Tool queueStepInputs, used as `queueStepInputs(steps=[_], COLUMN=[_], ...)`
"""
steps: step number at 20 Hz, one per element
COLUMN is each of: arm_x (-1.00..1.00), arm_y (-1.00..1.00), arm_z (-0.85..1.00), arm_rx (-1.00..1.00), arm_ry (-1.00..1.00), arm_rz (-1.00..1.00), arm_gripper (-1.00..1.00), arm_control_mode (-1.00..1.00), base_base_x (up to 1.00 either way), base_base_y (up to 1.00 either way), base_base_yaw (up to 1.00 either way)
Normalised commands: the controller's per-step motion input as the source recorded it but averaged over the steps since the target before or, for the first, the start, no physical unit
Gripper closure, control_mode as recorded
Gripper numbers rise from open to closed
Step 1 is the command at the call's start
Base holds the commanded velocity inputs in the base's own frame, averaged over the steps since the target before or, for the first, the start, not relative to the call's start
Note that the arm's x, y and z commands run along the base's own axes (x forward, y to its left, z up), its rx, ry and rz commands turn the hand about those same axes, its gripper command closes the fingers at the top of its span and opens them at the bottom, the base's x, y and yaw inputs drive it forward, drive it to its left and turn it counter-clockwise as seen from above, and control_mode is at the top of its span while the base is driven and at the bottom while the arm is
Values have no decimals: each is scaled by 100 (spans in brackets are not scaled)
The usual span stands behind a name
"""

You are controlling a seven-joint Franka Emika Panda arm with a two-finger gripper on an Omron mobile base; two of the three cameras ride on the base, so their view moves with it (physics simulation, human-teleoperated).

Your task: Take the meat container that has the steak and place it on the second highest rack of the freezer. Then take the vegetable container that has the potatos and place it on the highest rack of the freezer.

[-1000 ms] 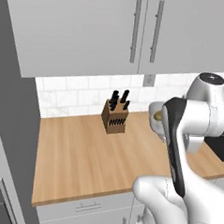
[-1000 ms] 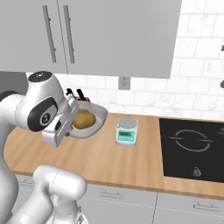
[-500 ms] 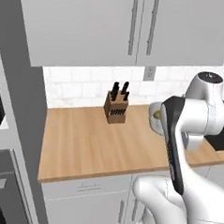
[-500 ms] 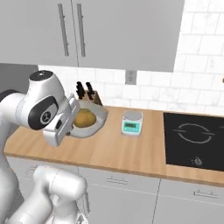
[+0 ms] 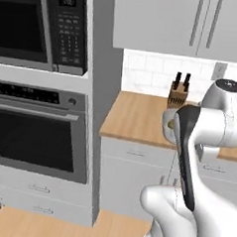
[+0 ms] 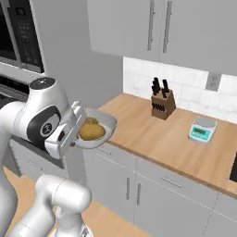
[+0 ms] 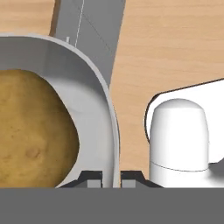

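Gripper [image 7: 111, 178] fingers clamped on rim of bowl [image 6: 98, 121], one each side of wall. Bowl held in air beside counter [image 6: 152, 139] edge, potatoes [image 6: 91, 130] inside. Knife block [image 6: 163, 102], scale [image 6: 202, 129] on counter.

Light-grey vegetable container [image 6: 102, 124] at the gripper [image 7: 111, 178], yellow-brown potatos [image 6: 91, 130] inside, pale wood counter [image 6: 157, 139] beyond, brown knife block [image 6: 163, 104] with black handles, teal-faced scale [image 6: 202, 129]
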Motion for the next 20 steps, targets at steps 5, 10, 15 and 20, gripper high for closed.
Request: queueStepInputs(steps=[5, 10, 15, 20], arm_x=[0, 0, 0, 0], arm_y=[0, 0, 0, 0], arm_z=[0, 0, 0, 0], arm_rx=[0, 0, 0, 0], arm_ry=[0, 0, 0, 0], arm_rz=[0, 0, 0, 0], arm_gripper=[100, 100, 100, 100], arm_control_mode=[100, 100, 100, 100], base_base_x=[-21, -8, 21, 65], base_base_y=[0, 6, 3, 0], base_base_yaw=[100, 100, 88, 68])
